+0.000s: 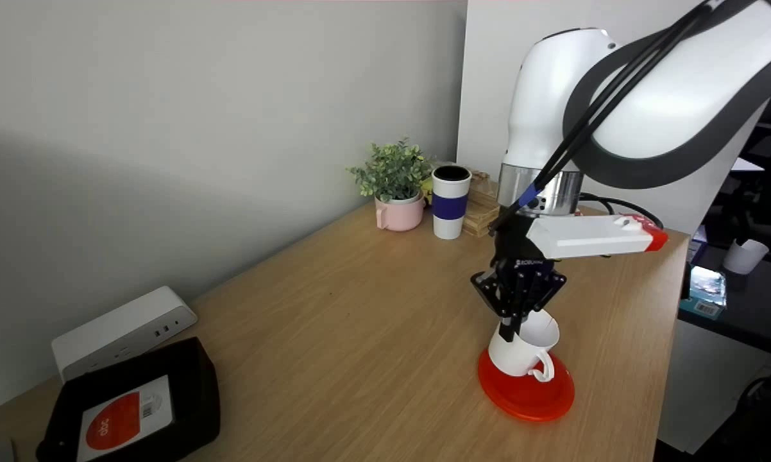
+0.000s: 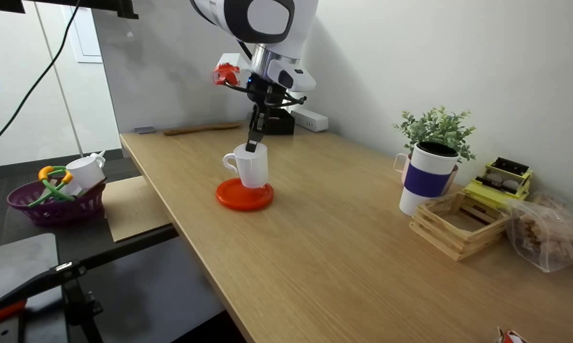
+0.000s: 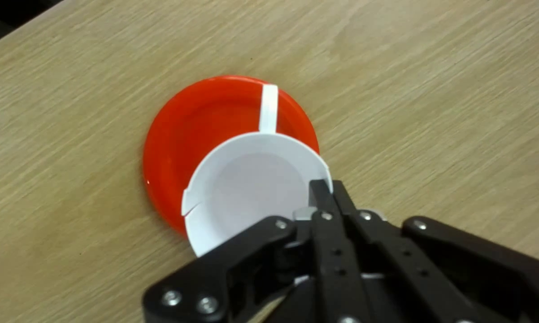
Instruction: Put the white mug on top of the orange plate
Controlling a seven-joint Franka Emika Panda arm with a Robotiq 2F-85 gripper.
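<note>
The white mug is over the part of the orange plate nearest my gripper, with its handle towards the plate's other side. Both also show in an exterior view, the mug upright or nearly so above the plate. My gripper is shut on the mug's rim, one finger inside and one outside. In the wrist view the gripper pinches the rim of the mug, which overhangs the plate on one side. I cannot tell whether the mug's base touches the plate.
A white tumbler with a purple band, a plant in a pink pot and a wooden crate stand along the wall. A black tray and a white power strip are farther off. The table edge runs near the plate.
</note>
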